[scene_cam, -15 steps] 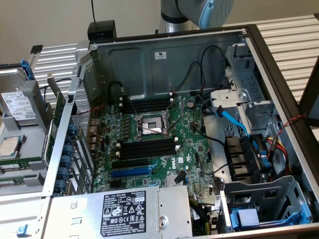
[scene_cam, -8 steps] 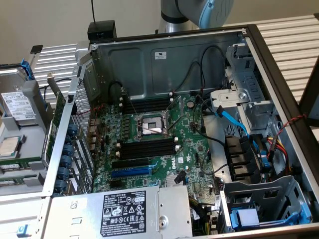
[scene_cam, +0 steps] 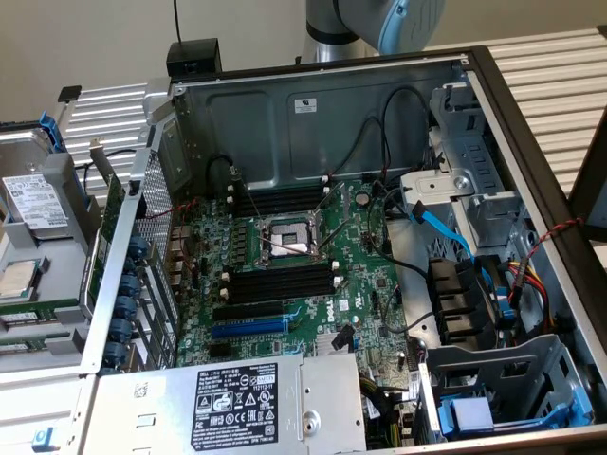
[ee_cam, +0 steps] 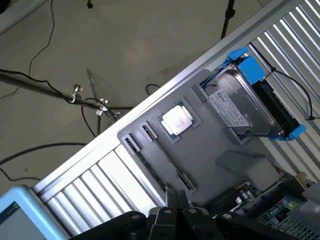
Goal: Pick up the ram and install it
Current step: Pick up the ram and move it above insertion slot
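Ram (ee_cam: pixel 161 154) is lying along the tray's (ee_cam: pixel 225 150) edge at the exterior view's left, beside one processor (ee_cam: pixel 176 120) and one hard drive (ee_cam: pixel 240 107); closed, empty fingers (ee_cam: pixel 171 200) are hanging above it, with open slatted worktop (ee_cam: pixel 115 175) alongside.

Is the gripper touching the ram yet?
Apart. The ram lies untouched at the exterior view's left, with the arm far off behind the case; in the wrist view the gripper hangs high above it.
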`<action>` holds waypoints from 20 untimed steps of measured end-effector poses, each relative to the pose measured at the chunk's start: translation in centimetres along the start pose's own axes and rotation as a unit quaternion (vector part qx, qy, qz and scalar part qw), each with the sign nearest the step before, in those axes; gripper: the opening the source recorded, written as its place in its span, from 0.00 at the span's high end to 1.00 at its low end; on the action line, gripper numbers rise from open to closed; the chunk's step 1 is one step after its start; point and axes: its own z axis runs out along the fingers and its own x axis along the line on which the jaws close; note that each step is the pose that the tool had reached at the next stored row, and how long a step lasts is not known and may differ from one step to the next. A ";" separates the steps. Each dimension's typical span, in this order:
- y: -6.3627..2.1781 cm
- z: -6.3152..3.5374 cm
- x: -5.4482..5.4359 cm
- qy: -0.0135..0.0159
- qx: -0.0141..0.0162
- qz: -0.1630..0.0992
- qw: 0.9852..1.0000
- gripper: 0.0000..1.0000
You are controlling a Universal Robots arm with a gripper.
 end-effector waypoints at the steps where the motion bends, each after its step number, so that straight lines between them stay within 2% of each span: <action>1: 0.00 0.04 0.0 -0.001 0.002 -0.008 1.000 0.89; 4: -0.01 0.18 0.0 -0.003 0.007 -0.032 0.999 0.89; 7: -0.02 0.34 0.0 -0.004 0.010 -0.058 0.998 0.89; 9: -0.03 0.50 0.0 -0.005 0.010 -0.075 0.997 0.89; 13: -0.03 0.84 0.0 -0.004 0.010 -0.104 0.995 0.89; 16: -0.05 1.08 0.0 -0.003 0.009 -0.130 0.992 0.89; 20: -0.07 1.60 0.1 -0.002 0.008 -0.165 0.986 0.89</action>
